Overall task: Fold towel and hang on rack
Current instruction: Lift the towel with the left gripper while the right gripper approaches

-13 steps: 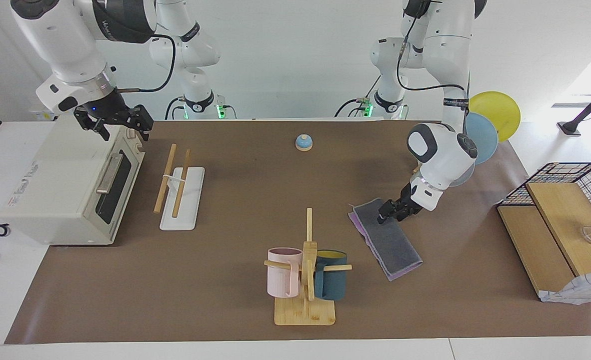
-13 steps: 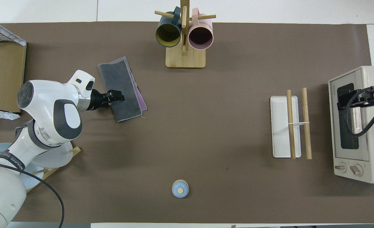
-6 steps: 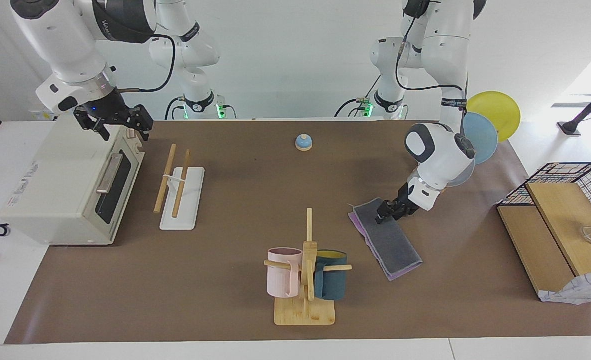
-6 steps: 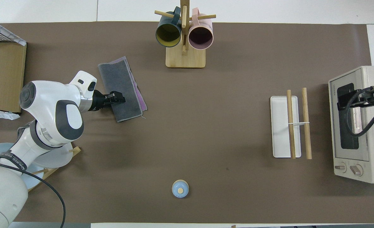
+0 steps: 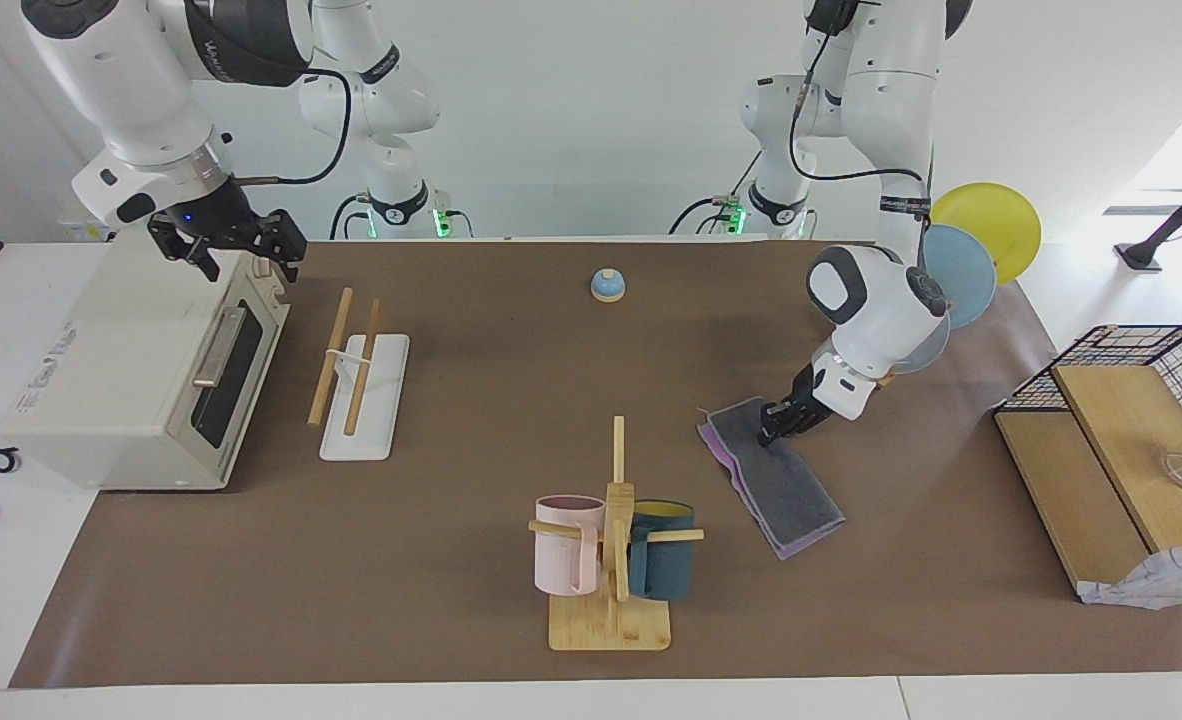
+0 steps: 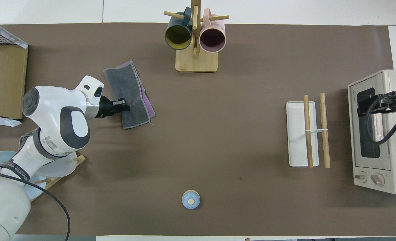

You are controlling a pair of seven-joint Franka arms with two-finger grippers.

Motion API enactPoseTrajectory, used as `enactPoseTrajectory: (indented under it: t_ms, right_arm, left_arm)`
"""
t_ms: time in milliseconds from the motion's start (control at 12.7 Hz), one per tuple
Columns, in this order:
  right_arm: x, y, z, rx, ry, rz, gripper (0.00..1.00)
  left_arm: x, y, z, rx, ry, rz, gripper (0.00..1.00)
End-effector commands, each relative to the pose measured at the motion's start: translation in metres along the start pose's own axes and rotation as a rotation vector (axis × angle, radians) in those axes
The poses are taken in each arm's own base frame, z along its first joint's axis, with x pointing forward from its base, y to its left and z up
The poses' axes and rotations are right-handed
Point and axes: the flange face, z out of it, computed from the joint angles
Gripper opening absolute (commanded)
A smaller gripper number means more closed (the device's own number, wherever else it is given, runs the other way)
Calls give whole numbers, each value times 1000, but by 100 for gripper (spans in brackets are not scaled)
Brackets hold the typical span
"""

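Left gripper (image 5: 773, 432) clenches the folded towel (image 5: 781, 485) at its near edge, right gripper (image 5: 236, 245) waits released over the oven (image 5: 121, 370); next, lift and carry to the rack (image 5: 356, 375).

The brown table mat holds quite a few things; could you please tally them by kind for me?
Mugs: 2, a pink mug and a teal mug.
Cloths: 1, the folded grey and purple towel.
Stands: 3, the two-rod wooden rack, the bamboo mug stand and the wooden plate rack.
Bells: 1, a small blue bell.
Total of these: 7.
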Motion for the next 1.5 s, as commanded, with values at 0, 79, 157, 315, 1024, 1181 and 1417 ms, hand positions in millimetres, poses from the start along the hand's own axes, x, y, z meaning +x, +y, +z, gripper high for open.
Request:
enactPoseTrajectory:
  t_ms: [0, 79, 157, 315, 1024, 1181, 1417]
  right_arm:
    - [-4, 4, -3, -7, -5, -12, 100]
    - [-4, 4, -3, -7, -5, -12, 100]
    - [-4, 4, -3, -7, -4, -12, 100]
    - [-4, 9, -3, -6, 2, 2, 100]
    - [-13, -104, 20, 323, 24, 253, 100]
    - [-15, -145, 27, 416, 20, 378, 100]
    - [3, -186, 43, 643, -51, 647, 100]
  left_arm:
    - [-1, -6, 5, 1, -7, -44, 0]
    - [1, -2, 3, -3, -3, -61, 0]
    - [4, 2, -2, -10, -6, -92, 0]
    - [12, 17, -25, -29, -23, -205, 0]
    - [28, 84, -128, -25, -32, -697, 0]
    - [24, 98, -146, -35, -28, -829, 0]
    - [9, 127, -170, -72, -15, -1073, 0]
